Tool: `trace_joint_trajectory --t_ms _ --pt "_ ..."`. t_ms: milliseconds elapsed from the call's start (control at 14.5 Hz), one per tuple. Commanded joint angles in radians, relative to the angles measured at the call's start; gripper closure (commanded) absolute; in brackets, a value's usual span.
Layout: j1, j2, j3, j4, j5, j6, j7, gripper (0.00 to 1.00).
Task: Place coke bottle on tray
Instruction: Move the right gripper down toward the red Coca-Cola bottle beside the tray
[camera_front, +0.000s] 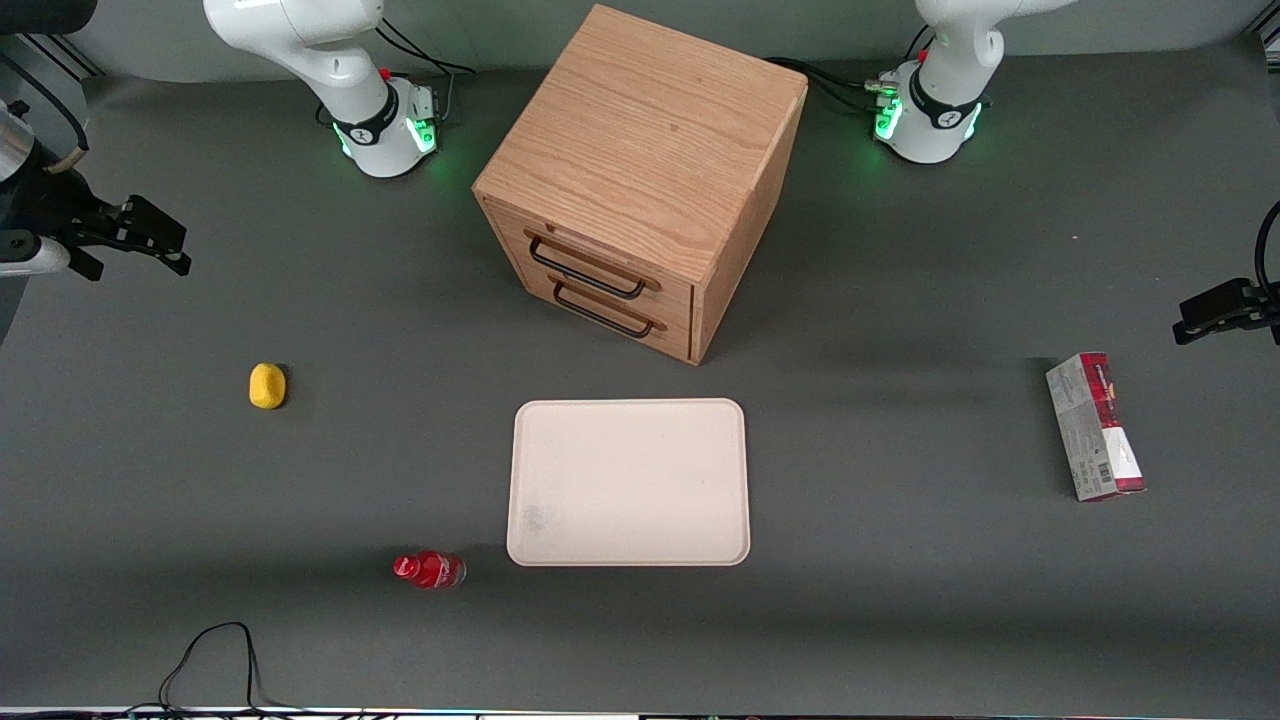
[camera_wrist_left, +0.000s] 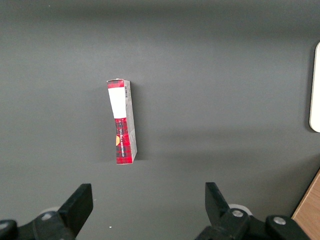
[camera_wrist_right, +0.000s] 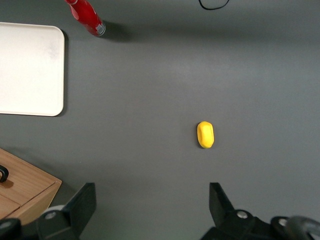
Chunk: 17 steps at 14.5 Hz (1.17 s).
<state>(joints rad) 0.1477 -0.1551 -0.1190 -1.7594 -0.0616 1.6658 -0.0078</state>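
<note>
One coke bottle (camera_front: 429, 570) stands on the table just beside one tray's (camera_front: 628, 408) near corner. The gripper (camera_front: 150, 240), fingers apart, hovers at the working arm's end, well apart from one yellow lump (camera_front: 267, 386).

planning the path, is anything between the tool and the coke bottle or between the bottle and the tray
Nothing visible blocks either leg. The open tool hangs at the working arm's end; the small yellow lump lies off the line. The small red plastic coke bottle stands beside the flat cream-white tray.
</note>
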Motion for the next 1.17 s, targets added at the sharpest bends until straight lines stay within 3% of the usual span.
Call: trace_joint_trajectory --t_ms 0,276,552,828,1103 --pt "0.003 0.037 0.008 0.057 -0.009 -0.050 0.020 0.00" --pt "0.003 0.127 0.051 0.159 0.011 -0.052 0.011 0.00" --pt "0.003 0.435 0.107 0.469 0.049 -0.052 0.022 0.00" --pt "0.004 0.743 0.174 0.717 0.043 -0.025 0.076 0.00" --pt "0.010 0.874 0.188 0.730 0.042 0.135 0.101 0.00"
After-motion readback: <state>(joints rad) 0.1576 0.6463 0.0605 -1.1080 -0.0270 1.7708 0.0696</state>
